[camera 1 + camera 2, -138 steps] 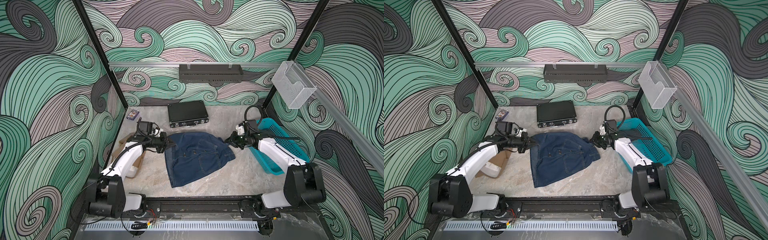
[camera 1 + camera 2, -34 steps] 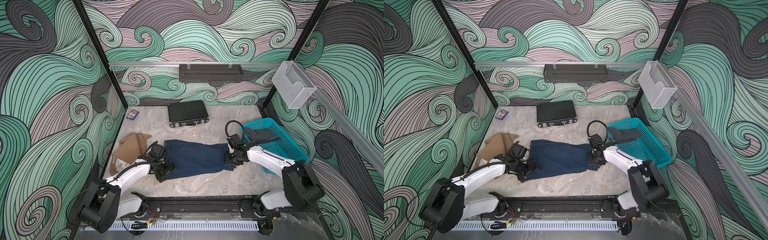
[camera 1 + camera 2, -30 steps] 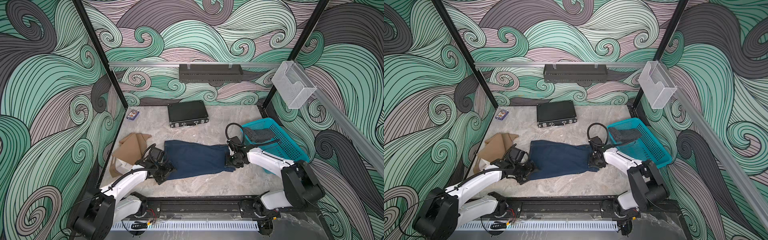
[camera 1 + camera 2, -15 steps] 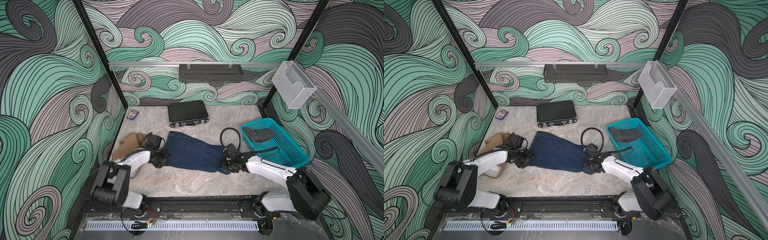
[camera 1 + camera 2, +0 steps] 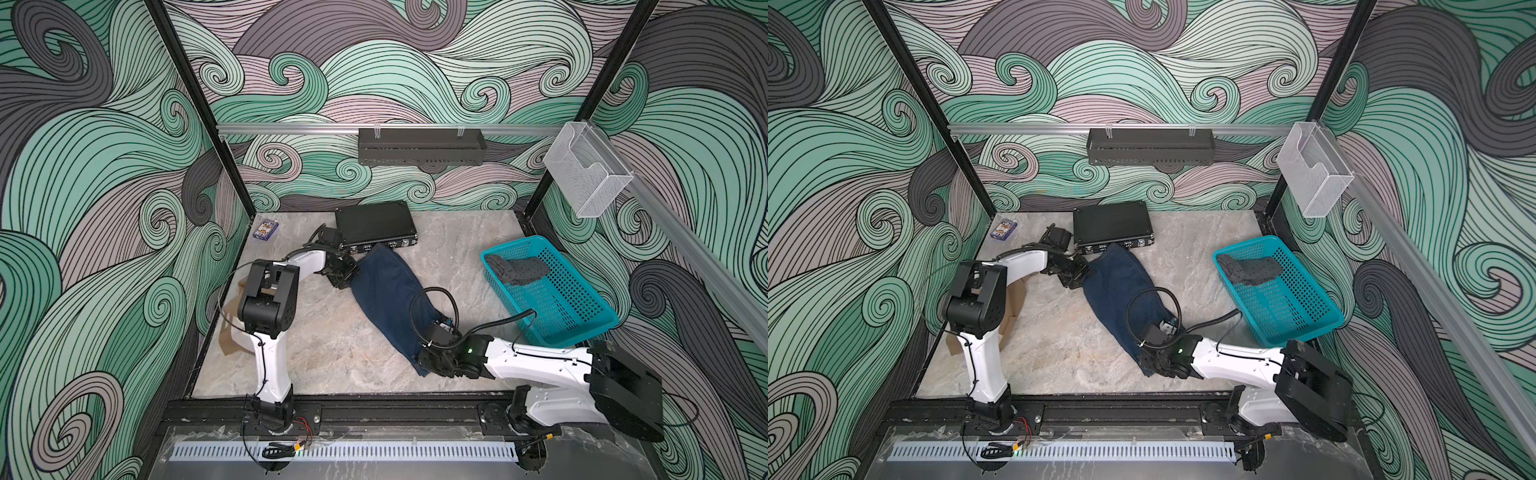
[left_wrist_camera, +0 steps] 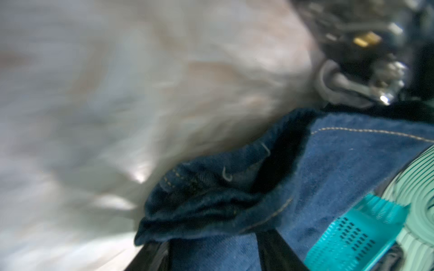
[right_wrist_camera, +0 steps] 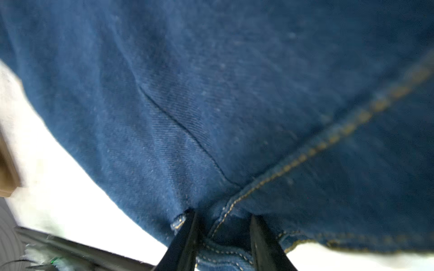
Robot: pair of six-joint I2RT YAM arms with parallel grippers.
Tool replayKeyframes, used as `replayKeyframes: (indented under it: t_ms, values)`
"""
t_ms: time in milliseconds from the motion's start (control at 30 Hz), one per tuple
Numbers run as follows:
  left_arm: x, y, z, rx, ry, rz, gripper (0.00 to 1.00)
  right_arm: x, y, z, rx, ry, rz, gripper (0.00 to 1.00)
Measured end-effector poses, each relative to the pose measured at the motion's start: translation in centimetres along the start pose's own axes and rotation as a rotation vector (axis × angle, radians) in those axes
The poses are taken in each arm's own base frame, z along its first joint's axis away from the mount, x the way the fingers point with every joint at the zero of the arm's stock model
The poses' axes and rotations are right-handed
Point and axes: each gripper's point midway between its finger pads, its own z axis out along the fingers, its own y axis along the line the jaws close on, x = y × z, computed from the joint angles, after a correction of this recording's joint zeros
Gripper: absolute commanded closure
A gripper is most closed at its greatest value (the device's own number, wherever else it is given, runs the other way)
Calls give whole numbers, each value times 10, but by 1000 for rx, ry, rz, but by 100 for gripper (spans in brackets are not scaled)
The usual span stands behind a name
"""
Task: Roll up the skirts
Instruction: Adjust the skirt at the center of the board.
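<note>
Across the grey marble bench (image 5: 332, 345), the dark blue denim skirt (image 5: 386, 286), folded to a long strip, lies slantwise, left jaws pinching its far end by the black hard case (image 5: 374, 222), right jaws pinching its near hem, likely to hold it taut for rolling.

Marble tabletop (image 5: 332, 353) bears denim skirt (image 5: 386, 286), case (image 5: 374, 224), basket (image 5: 573, 303).
</note>
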Motion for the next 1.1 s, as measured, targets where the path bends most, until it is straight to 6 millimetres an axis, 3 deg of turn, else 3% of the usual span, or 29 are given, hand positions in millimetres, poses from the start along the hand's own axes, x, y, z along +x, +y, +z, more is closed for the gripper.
replayKeyframes:
  t_ms: [200, 333, 500, 567, 633, 733, 833, 900, 933, 1000, 1100]
  values:
    - [16, -57, 32, 1, 47, 191, 38, 26, 36, 10, -53, 49, 88, 57]
    - [17, -68, 33, -30, 73, 254, 31, 40, 60, 16, -64, 87, 83, 53]
    - [-12, -70, -9, -72, 31, 294, 25, 53, 69, 11, -70, 110, -30, 48]
    - [-25, -72, -31, -74, -6, 303, 25, 57, 73, 4, -89, 123, -111, 39]
    - [-32, -73, -59, -73, -47, 309, 25, 58, 85, -9, -137, 127, -218, 39]
    - [-33, -75, -103, -62, -111, 307, 25, 51, 106, -45, -249, 74, -398, 33]
    - [7, -64, -136, -28, -134, 311, 25, 23, 106, -94, -300, -83, -516, 31]
    - [53, -49, -142, -1, -102, 315, 25, -7, 88, -114, -266, -175, -506, 34]
    - [72, -41, -140, 17, -81, 314, 25, -20, 78, -117, -248, -200, -484, 38]
    - [123, -16, -125, 57, -3, 306, 25, -55, 40, -110, -161, -244, -395, 46]
    - [184, 28, -97, 59, 113, 290, 26, -71, -22, -83, -13, -181, -295, 54]
